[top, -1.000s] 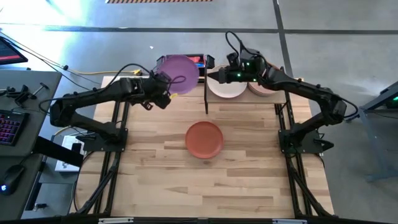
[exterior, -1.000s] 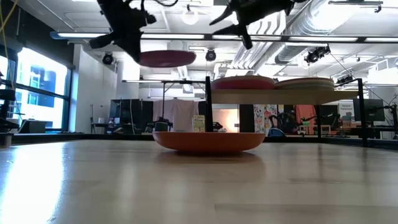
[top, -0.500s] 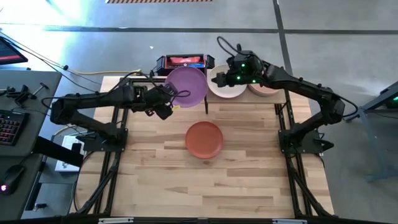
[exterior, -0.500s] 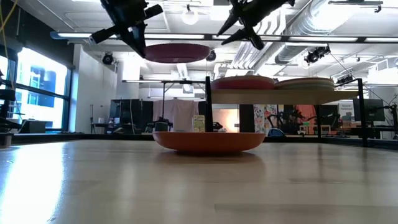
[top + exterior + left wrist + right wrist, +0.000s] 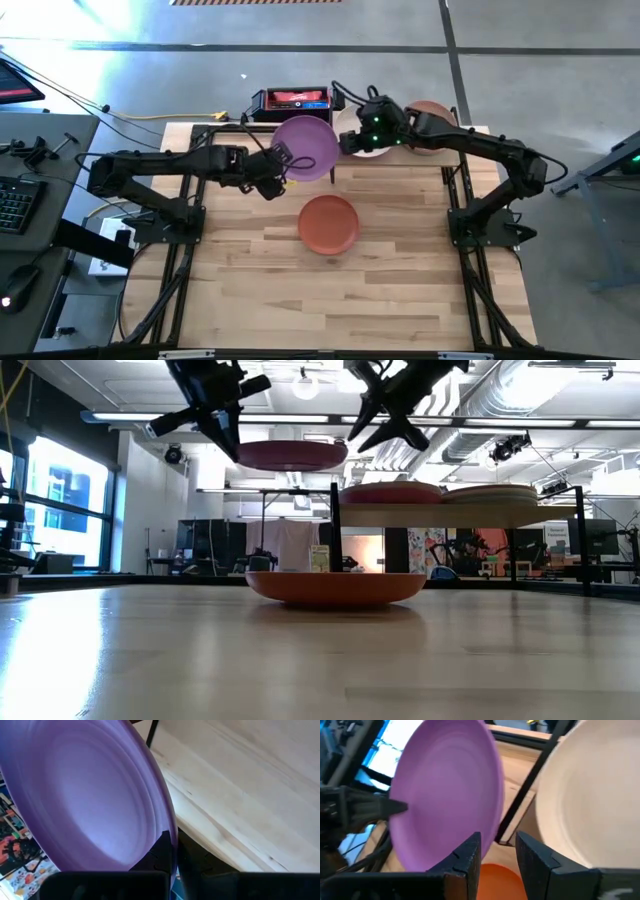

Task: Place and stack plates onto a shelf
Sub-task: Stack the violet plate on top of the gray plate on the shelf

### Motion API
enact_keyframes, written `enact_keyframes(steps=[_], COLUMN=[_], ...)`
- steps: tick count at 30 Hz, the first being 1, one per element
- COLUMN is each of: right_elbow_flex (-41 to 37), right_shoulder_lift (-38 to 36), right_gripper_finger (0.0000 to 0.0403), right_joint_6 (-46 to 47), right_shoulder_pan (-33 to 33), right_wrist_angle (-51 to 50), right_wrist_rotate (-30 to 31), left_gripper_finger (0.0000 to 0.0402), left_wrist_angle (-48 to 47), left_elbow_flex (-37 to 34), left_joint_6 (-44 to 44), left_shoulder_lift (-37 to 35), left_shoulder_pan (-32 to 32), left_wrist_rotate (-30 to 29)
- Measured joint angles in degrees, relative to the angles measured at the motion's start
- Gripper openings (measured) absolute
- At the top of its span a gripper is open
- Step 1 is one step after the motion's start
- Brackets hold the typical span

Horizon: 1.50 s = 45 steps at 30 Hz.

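My left gripper (image 5: 279, 171) is shut on a purple plate (image 5: 306, 148), held in the air just left of the shelf (image 5: 452, 513). In the low view this plate (image 5: 291, 455) hangs level, above the shelf top. My right gripper (image 5: 346, 142) is open at the plate's right rim; its wrist view shows the fingers (image 5: 470, 854) short of the plate (image 5: 445, 795) and no touch. A beige plate (image 5: 590, 805) and a second plate (image 5: 432, 111) rest on the shelf. A terracotta red plate (image 5: 329, 224) sits base down mid-table. My left gripper pinches the purple plate's rim (image 5: 169, 834) between its two fingers, one finger (image 5: 161, 851) lying over the plate's upper face. It comes slanting down from the table's left side. The plate is lifted clear and stays close to level.
The shelf's black post (image 5: 527, 790) stands between the purple plate and the beige one. A red and black box (image 5: 293, 98) sits at the far edge behind the plate. There is open tabletop (image 5: 330, 290) at the near side.
My left gripper has carried the purple plate rightward and a little toward the near edge, closing on the shelf, still level. My right gripper has swung off the shelf's plates toward the purple plate's right rim and dipped lower.
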Motion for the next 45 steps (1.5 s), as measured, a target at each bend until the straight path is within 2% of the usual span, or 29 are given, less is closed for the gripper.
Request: enact_keyframes(steps=[11,16,29,33,38,45], right_elbow_flex=[0.0,0.0,0.0,0.0,0.0,0.0], right_shoulder_lift=[0.0,0.0,0.0,0.0,0.1,0.1], right_gripper_finger=[0.0103,0.0103,0.0102,0.0078,0.0013,0.0003], right_joint_6=[2.9,2.9,7.2,7.5,6.5,6.9], right_shoulder_pan=[2.3,2.8,2.8,2.8,2.7,2.6], right_wrist_angle=[-0.3,-0.7,-2.0,-3.0,-3.2,-3.4], right_wrist_rotate=[3.4,4.9,5.8,5.8,6.5,7.7], left_gripper_finger=[0.0003,0.0003,0.0003,0.0005,0.0018,0.0027], left_wrist_angle=[0.4,4.3,6.3,7.5,8.6,11.4], left_elbow_flex=[0.0,0.0,0.0,0.0,0.0,0.0], left_joint_6=[0.0,0.4,3.0,2.8,0.7,-6.6], left_shoulder_lift=[0.0,0.0,0.0,0.0,0.0,0.0], left_shoulder_pan=[-0.6,-1.8,-2.8,-2.8,-2.8,-2.9], left_wrist_rotate=[-0.5,-1.3,-4.0,-3.5,-1.7,-1.5])
